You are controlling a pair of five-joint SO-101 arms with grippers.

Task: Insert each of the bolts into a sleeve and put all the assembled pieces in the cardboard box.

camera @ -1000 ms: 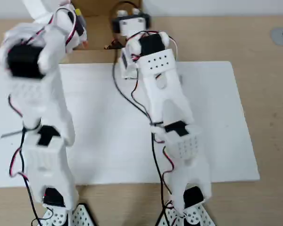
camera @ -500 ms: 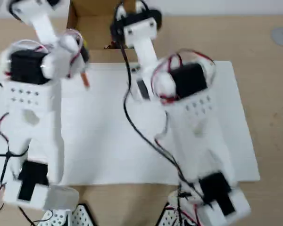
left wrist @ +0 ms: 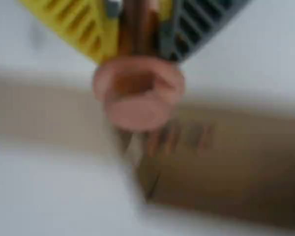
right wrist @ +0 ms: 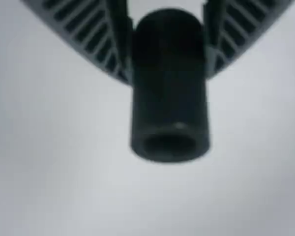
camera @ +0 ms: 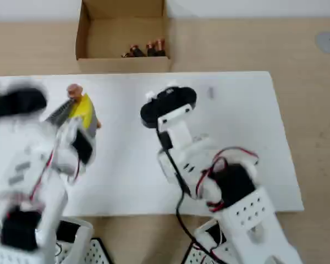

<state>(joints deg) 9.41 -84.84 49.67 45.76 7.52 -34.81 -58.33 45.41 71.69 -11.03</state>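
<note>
Your left end effector [left wrist: 137,34] gripped the bolt [left wrist: 137,93] by its shank | right end effector [right wrist: 167,44] gripped the sleeve [right wrist: 169,98] | both seemed light, rigid, slippery.

Open brown cardboard box [camera: 110,38] holds copper-and-black pieces [camera: 146,50]; left gripper [camera: 72,102] clamps copper-coloured bolt [camera: 74,90] above white sheet [camera: 236,137].

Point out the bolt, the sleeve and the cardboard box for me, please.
bolt [left wrist: 137,93]: left wrist view, on its round copper-coloured head.
sleeve [right wrist: 169,83]: right wrist view, on the middle of its black barrel.
cardboard box [camera: 124,65]: high view, on its near wall.
</note>
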